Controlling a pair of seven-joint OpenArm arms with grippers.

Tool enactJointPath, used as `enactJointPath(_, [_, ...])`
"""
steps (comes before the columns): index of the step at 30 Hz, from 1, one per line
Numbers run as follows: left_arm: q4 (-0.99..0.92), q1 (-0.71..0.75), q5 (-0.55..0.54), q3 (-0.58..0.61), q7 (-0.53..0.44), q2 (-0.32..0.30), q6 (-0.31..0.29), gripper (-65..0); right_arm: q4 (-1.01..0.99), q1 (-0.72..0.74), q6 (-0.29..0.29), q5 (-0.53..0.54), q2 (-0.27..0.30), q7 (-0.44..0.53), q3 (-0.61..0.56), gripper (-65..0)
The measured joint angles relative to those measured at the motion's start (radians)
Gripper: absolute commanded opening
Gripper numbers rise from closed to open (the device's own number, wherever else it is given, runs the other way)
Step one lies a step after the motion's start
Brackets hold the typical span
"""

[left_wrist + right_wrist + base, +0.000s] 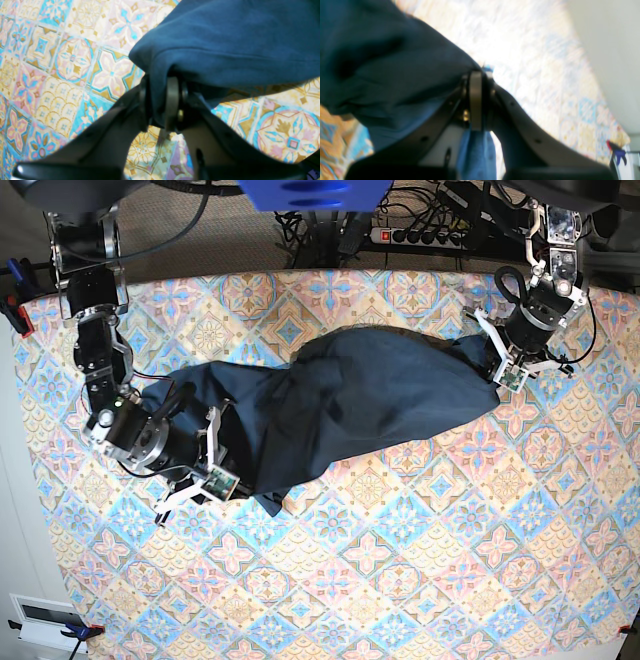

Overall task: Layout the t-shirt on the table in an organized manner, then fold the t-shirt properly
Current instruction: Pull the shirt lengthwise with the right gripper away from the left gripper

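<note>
**Inspector:** Firstly, edges and clearance. What borders the table?

**Assistant:** A power strip and cables run along the far edge. Clamps pin the patterned cloth at the corners on the base view's left. The near half of the tabletop lies bare, with tiles showing right to the front edge.

**Inspector:** Surface and room?

**Assistant:** A tile-pattern covering of blue, pink and cream medallions, lying flat. Beyond it on the base view's left, a pale floor and a white fitting.

**Inspector:** Position of the t-shirt?

**Assistant:** Stretched across the far middle of the table, rumpled, spanning from one arm to the other.

**Inspector:** The left gripper?

**Assistant:** Clamped on a bunched edge of the navy cloth; the left wrist view shows fabric pinched between its fingers, the rest draping away above the tiles.

**Inspector:** The right gripper?

**Assistant:** Closed on the opposite end. The right wrist view, blurred, shows cloth trapped between its pads, a fold hanging below.
</note>
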Motion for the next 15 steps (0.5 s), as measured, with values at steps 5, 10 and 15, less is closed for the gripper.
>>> enactJointPath(5, [0.0,0.0,0.0,-0.007,0.0,0.0,0.0,-54.5,0.007,-0.008,0.0,0.177,0.002,-0.062,0.178,-65.0])
enactJointPath(10, [0.002,0.0,-0.003,-0.102,-0.004,0.05,0.002,-54.5,0.006,0.0,0.0,0.292,0.048,-0.071,0.273,-65.0])
enactJointPath(15, [0.002,-0.017,-0.002,-0.128,0.002,0.05,0.002,-54.5,-0.021,0.01,0.001,0.317,0.091,-0.07,0.336,-65.0])
